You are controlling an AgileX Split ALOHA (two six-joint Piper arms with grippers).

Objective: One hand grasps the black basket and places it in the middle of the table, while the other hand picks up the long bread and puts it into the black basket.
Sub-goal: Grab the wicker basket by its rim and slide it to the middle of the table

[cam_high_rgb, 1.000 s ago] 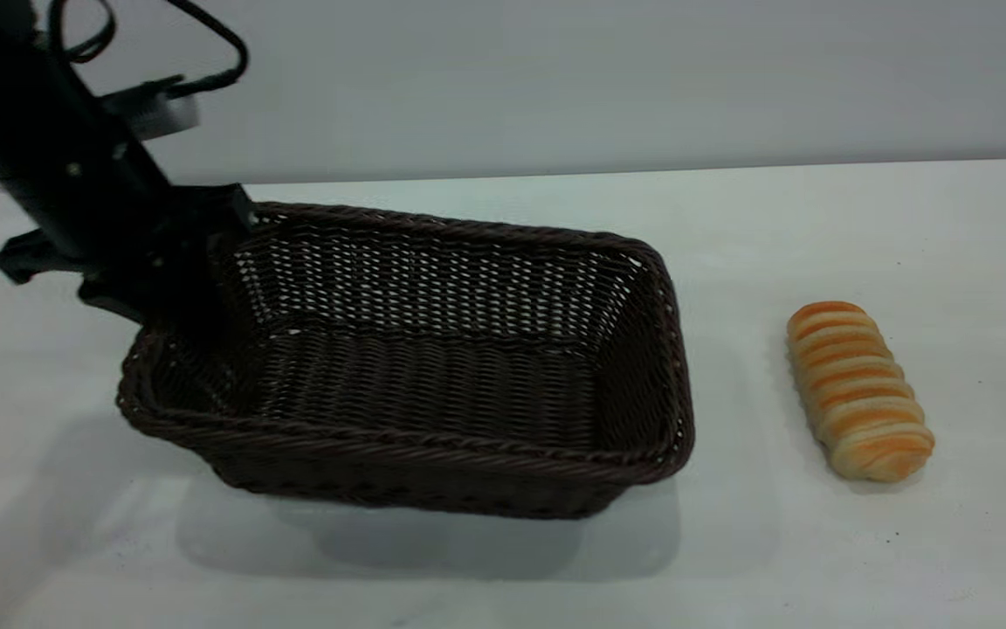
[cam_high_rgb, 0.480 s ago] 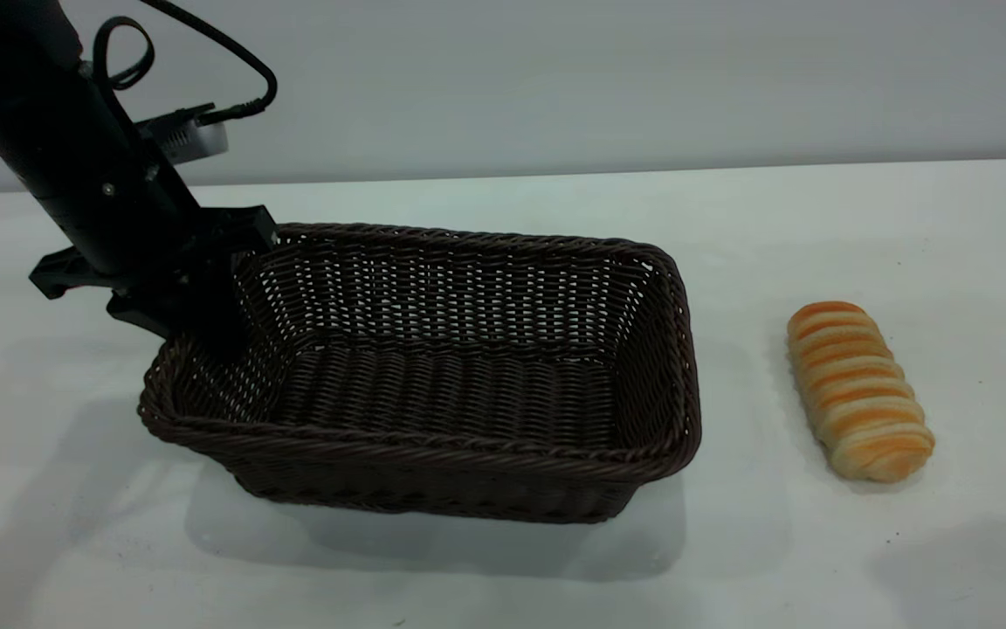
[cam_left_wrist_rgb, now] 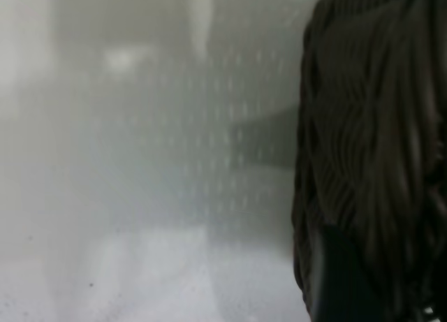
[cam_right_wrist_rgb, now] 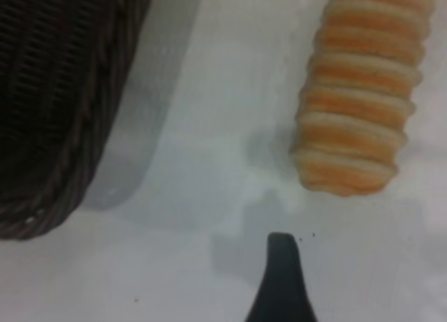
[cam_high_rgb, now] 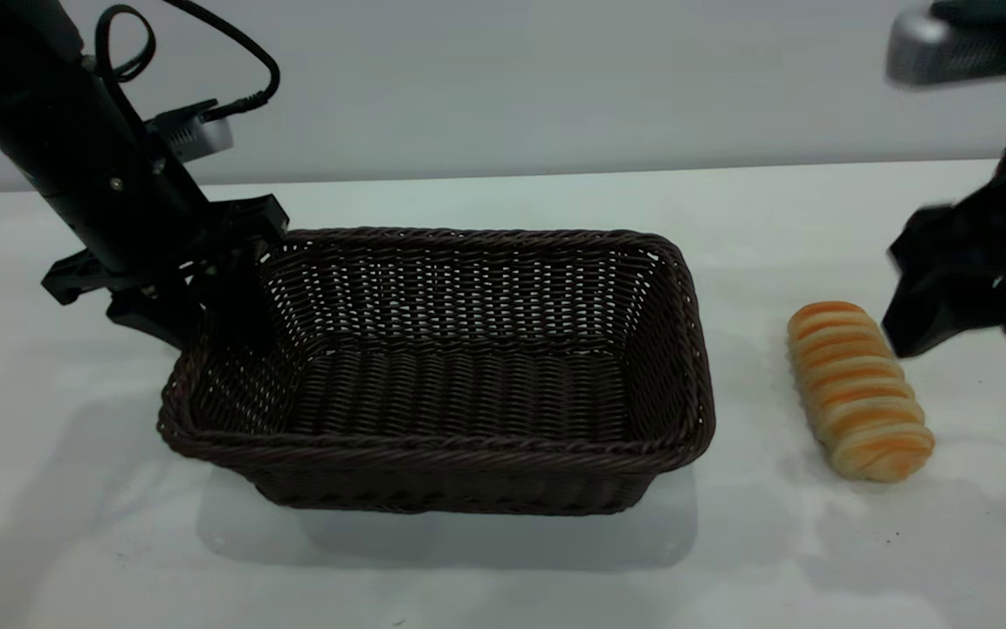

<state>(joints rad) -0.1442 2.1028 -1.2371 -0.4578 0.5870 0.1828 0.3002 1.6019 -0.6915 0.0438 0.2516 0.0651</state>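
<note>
The black basket point(cam_high_rgb: 468, 384) stands on the white table point(cam_high_rgb: 503, 577), left of centre. My left gripper point(cam_high_rgb: 225, 301) is opening on its left rim, one finger inside the wall and one outside. In the left wrist view the wicker wall point(cam_left_wrist_rgb: 370, 126) fills one side, with a dark finger point(cam_left_wrist_rgb: 342, 283) against it. The long bread point(cam_high_rgb: 857, 389) lies on the table to the right of the basket. My right gripper point(cam_high_rgb: 926, 319) hangs open and empty just above and to the right of the bread. The right wrist view shows one finger point(cam_right_wrist_rgb: 281, 280) close to the bread's end point(cam_right_wrist_rgb: 356, 112).
A strip of bare table point(cam_high_rgb: 747, 367) separates the basket from the bread. The basket's corner also shows in the right wrist view point(cam_right_wrist_rgb: 63, 98). A grey wall rises behind the table's far edge point(cam_high_rgb: 555, 170).
My left gripper has carried the basket to the right and set it level. My right arm has come into view from the right, above the bread.
</note>
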